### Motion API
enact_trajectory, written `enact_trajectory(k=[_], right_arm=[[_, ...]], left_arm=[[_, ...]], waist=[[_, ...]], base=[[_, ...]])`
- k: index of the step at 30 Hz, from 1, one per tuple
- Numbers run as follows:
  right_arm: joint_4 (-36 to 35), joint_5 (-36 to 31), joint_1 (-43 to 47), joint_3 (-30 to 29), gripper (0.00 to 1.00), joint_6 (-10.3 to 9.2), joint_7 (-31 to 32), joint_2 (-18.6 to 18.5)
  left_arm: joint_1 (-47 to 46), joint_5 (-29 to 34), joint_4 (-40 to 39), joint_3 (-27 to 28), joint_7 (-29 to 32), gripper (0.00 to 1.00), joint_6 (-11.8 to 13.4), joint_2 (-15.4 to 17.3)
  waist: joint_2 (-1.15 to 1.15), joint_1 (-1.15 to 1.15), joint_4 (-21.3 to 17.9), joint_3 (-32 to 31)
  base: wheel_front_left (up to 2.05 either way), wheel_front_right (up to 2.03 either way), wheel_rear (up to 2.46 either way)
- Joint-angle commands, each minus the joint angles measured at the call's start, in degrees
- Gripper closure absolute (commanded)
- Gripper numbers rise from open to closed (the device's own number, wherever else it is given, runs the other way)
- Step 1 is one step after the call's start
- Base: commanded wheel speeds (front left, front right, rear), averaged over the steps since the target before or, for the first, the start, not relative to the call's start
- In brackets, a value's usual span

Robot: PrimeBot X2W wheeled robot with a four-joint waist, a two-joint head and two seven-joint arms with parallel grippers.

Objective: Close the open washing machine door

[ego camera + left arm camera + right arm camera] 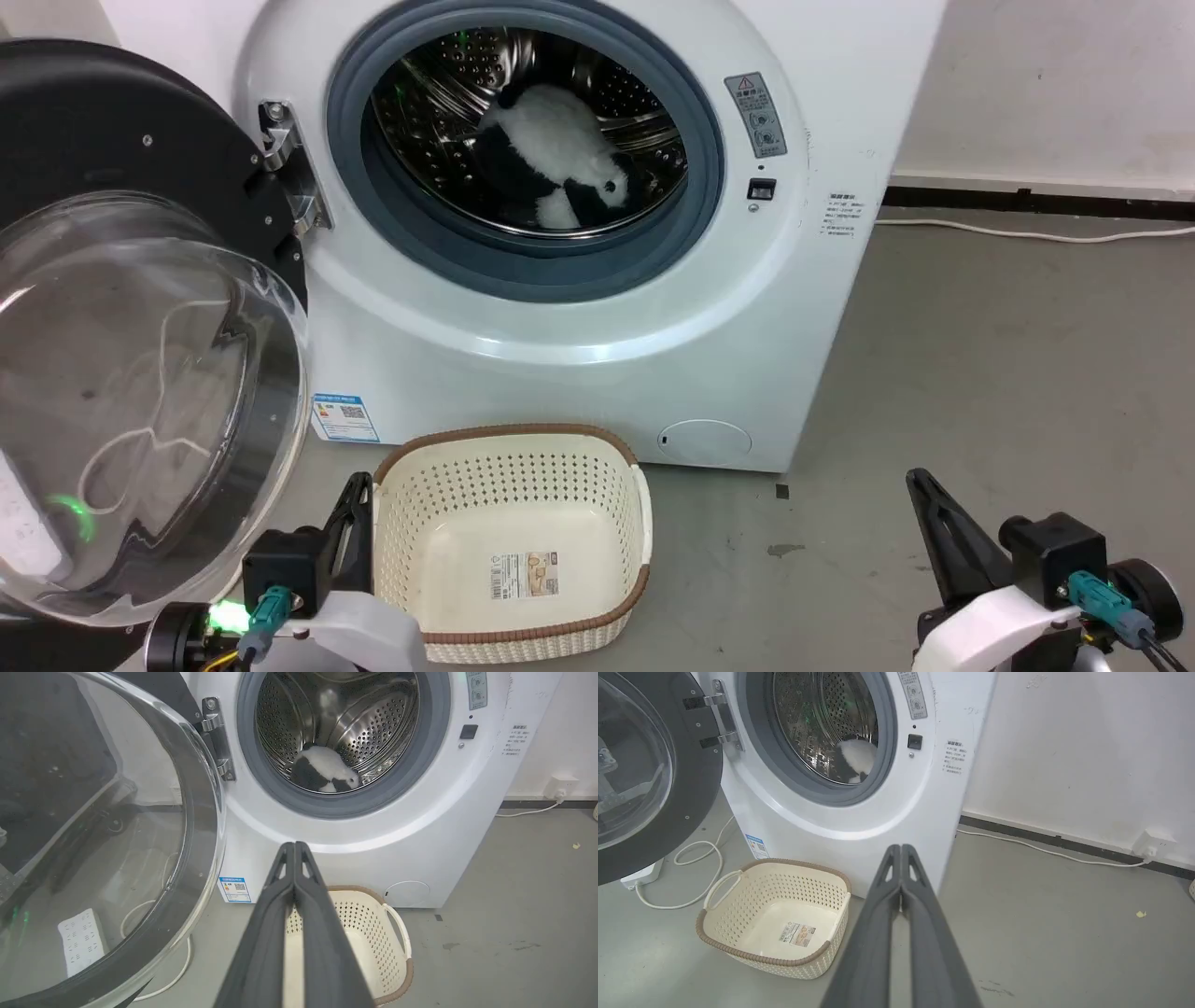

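Note:
The white washing machine (597, 373) (373, 849) (859, 826) stands ahead with its steel drum exposed. A black-and-white plush toy (560, 159) lies inside the drum. The washing machine door (140, 392) (93, 826) (640, 774) is swung wide open to the left on its hinge (285, 168), its clear glass bowl bulging toward me. My left gripper (358, 485) (294, 845) is shut and empty, low beside the door's lower right rim and apart from it. My right gripper (917, 478) (900, 847) is shut and empty, over the floor at the right.
A cream perforated basket (607, 523) (738, 947) sits empty on the grey floor before the machine, just right of my left gripper. A white cable and power strip (81, 942) lie under the door. A wall (1087, 756) and socket close the right side.

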Motion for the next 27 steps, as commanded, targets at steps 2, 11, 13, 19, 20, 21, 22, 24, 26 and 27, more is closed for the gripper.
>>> enact_trajectory(k=[2, 11, 13, 19, 20, 21, 22, 24, 26, 27], right_arm=[[-0.25, -0.43, -0.80, -0.08, 1.00, 0.06, 0.02, 0.26], [-0.25, -0.43, -0.80, -0.08, 1.00, 0.06, 0.02, 0.26], [-0.25, -0.43, -0.80, -0.08, 1.00, 0.06, 0.02, 0.26], [-0.25, -0.43, -0.80, -0.08, 1.00, 0.06, 0.02, 0.26], [-0.25, -0.43, -0.80, -0.08, 1.00, 0.06, 0.02, 0.26], [-0.25, -0.43, -0.80, -0.08, 1.00, 0.06, 0.02, 0.26], [-0.25, -0.43, -0.80, -0.08, 1.00, 0.06, 0.02, 0.26], [-0.25, -0.43, -0.80, -0.08, 1.00, 0.06, 0.02, 0.26], [-0.25, -0.43, -0.80, -0.08, 1.00, 0.06, 0.02, 0.26], [-0.25, -0.43, -0.80, -0.08, 1.00, 0.06, 0.02, 0.26]], left_arm=[[-0.86, 0.14, -0.23, 0.07, 0.02, 1.00, 0.15, 0.00], [-0.86, 0.14, -0.23, 0.07, 0.02, 1.00, 0.15, 0.00], [-0.86, 0.14, -0.23, 0.07, 0.02, 1.00, 0.15, 0.00], [-0.86, 0.14, -0.23, 0.07, 0.02, 1.00, 0.15, 0.00], [-0.86, 0.14, -0.23, 0.07, 0.02, 1.00, 0.15, 0.00], [-0.86, 0.14, -0.23, 0.07, 0.02, 1.00, 0.15, 0.00], [-0.86, 0.14, -0.23, 0.07, 0.02, 1.00, 0.15, 0.00], [-0.86, 0.14, -0.23, 0.07, 0.02, 1.00, 0.15, 0.00], [-0.86, 0.14, -0.23, 0.07, 0.02, 1.00, 0.15, 0.00], [-0.86, 0.14, -0.23, 0.07, 0.02, 1.00, 0.15, 0.00]], waist=[[0.00, 0.00, 0.00, 0.00], [0.00, 0.00, 0.00, 0.00], [0.00, 0.00, 0.00, 0.00], [0.00, 0.00, 0.00, 0.00], [0.00, 0.00, 0.00, 0.00], [0.00, 0.00, 0.00, 0.00], [0.00, 0.00, 0.00, 0.00], [0.00, 0.00, 0.00, 0.00], [0.00, 0.00, 0.00, 0.00], [0.00, 0.00, 0.00, 0.00]], base=[[0.00, 0.00, 0.00], [0.00, 0.00, 0.00], [0.00, 0.00, 0.00], [0.00, 0.00, 0.00], [0.00, 0.00, 0.00], [0.00, 0.00, 0.00], [0.00, 0.00, 0.00], [0.00, 0.00, 0.00], [0.00, 0.00, 0.00], [0.00, 0.00, 0.00]])
